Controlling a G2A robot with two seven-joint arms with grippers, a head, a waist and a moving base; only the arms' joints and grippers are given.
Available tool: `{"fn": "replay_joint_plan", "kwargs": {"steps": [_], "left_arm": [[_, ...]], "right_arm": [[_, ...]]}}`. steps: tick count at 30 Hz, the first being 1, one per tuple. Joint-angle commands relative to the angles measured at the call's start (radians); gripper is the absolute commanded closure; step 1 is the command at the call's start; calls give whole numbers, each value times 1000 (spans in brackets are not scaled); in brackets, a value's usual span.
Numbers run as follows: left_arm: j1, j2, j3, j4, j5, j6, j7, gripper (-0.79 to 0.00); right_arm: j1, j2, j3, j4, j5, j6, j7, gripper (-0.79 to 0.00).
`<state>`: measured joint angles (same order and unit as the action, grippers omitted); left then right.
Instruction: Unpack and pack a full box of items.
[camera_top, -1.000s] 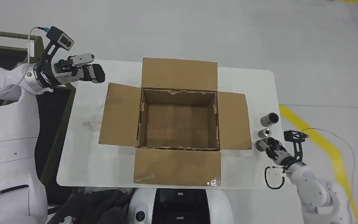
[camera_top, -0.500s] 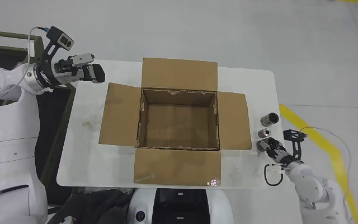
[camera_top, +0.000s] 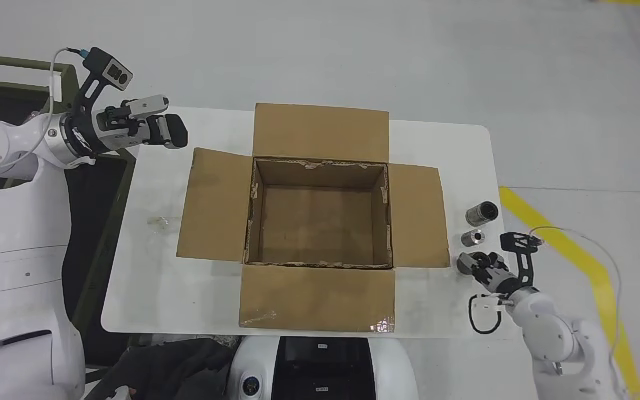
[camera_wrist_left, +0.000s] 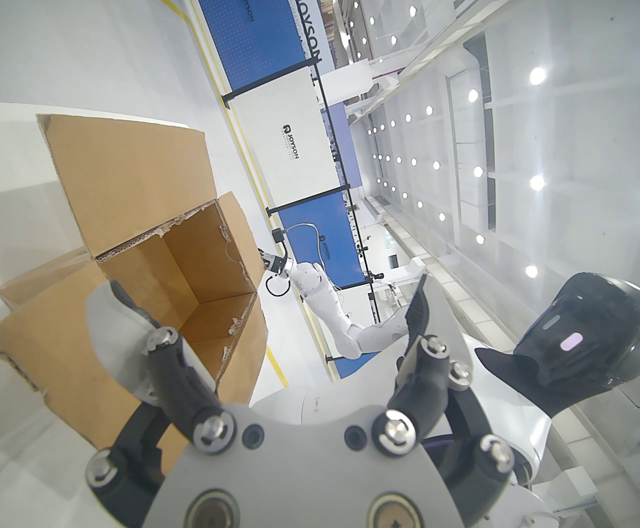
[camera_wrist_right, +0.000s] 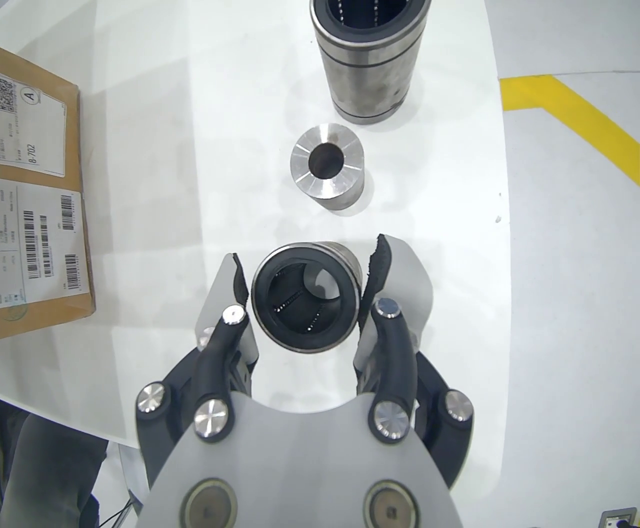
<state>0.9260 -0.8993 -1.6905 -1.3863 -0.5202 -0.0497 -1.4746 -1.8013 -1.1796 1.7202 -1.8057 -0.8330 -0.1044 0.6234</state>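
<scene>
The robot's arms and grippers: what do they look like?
The left arm and right arm have white shells. The left gripper and right gripper each have a grey metal plate, black links with silver bolts, and two white fingers with black pads. A white cable loops at the left wrist, a black cable at the right.

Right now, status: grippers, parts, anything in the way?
Left gripper open, by table corner. Right gripper open, straddling nearest bearing. Box open, flaps out. Sleeve and second bearing just beyond, apart.

one cardboard box (camera_top: 320, 132), two black-lined bearings (camera_wrist_right: 305, 305) (camera_wrist_right: 369, 55), one steel sleeve (camera_wrist_right: 327, 172), one table (camera_top: 160, 285).
</scene>
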Motion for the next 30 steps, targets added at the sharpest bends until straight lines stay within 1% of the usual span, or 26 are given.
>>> {"fn": "replay_joint_plan", "kwargs": {"steps": [1, 2, 4, 5, 10, 14, 21, 23, 24, 25, 29, 30], "left_arm": [[0, 0, 0, 0, 0, 0, 0, -785], [0, 0, 0, 0, 0, 0, 0, -785], [0, 0, 0, 0, 0, 0, 0, -785], [0, 0, 0, 0, 0, 0, 0, -785], [0, 0, 0, 0, 0, 0, 0, -785], [0, 0, 0, 0, 0, 0, 0, -785], [0, 0, 0, 0, 0, 0, 0, -785], [0, 0, 0, 0, 0, 0, 0, -785], [0, 0, 0, 0, 0, 0, 0, -785], [0, 0, 0, 0, 0, 0, 0, -785], [0, 0, 0, 0, 0, 0, 0, -785], [0, 0, 0, 0, 0, 0, 0, -785]], "right_arm": [[-8, 1, 3, -12, 0, 1, -5, -508], [-17, 1, 8, -22, -2, 3, -12, -520], [-45, 1, 22, -51, -3, 13, -28, -591], [-63, 1, 32, -68, -1, 17, -37, -606], [-151, 0, 67, -158, -10, 39, -67, -656], [-181, -1, 70, -195, -20, 47, -66, -683], [-134, 1, 30, -168, -50, 74, 0, -702], [-112, 2, 18, -150, -50, 72, 27, -730], [-100, 3, 14, -142, -53, 71, 36, -767], [-89, 3, 9, -134, -55, 71, 42, -782], [-50, 5, -7, -103, -71, 79, 68, -785], [-42, 6, -12, -99, -80, 86, 76, -754]]}}
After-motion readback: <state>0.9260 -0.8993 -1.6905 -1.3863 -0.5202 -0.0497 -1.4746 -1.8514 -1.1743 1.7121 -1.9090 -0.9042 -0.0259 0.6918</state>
